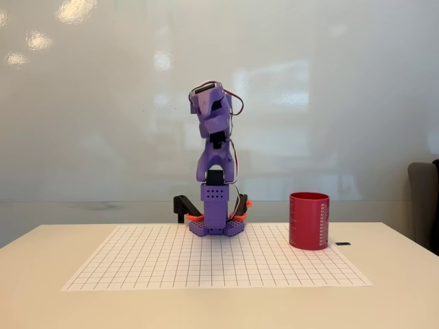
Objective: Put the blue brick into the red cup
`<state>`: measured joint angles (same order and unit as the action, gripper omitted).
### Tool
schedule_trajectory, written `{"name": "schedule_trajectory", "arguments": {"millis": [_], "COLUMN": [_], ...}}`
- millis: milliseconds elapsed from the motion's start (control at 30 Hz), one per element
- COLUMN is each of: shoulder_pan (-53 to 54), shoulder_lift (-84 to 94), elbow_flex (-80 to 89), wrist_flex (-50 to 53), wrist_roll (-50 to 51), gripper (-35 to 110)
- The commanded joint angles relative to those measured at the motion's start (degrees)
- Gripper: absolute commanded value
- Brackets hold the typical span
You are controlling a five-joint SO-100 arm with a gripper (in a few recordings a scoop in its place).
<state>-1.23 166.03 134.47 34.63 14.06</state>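
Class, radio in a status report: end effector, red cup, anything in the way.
End effector folded up high, state unclear. Red cup upright at grid mat's right edge. Small dark object beside cup.

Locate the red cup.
Fixed view: the red cup stands upright right of the purple arm, at the grid mat's right edge.

Light: bright, even and soft across the desk point(41, 274), coming from above.
Glare: blurred ceiling-lamp reflections dot the glossy wall point(82, 103) behind the arm point(216, 171), brightest at upper left.
Shadows: faint, short ones under the red cup point(309, 220) and arm base.
Sharpness: slightly soft overall; straight edges, no visible distortion.
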Motion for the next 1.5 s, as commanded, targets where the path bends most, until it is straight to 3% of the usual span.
{"name": "schedule_trajectory", "arguments": {"millis": [0,200,500,833,1100,1467], "shoulder_pan": [0.9,2.7,-4.5,-5.8,-3.5,-5.7], "shoulder_lift": [14.6,23.1,23.1,23.1,23.1,23.2], "elbow_flex": [5.3,9.8,29.7,39.1,39.1,39.1], "wrist_flex": [4.0,13.6,15.2,34.4,34.4,34.4], "wrist_roll": [-1.9,-4.2,-4.4,-5.3,-0.1,-6.0], "gripper": [-1,-1,-1,-1,-1,-1]}}
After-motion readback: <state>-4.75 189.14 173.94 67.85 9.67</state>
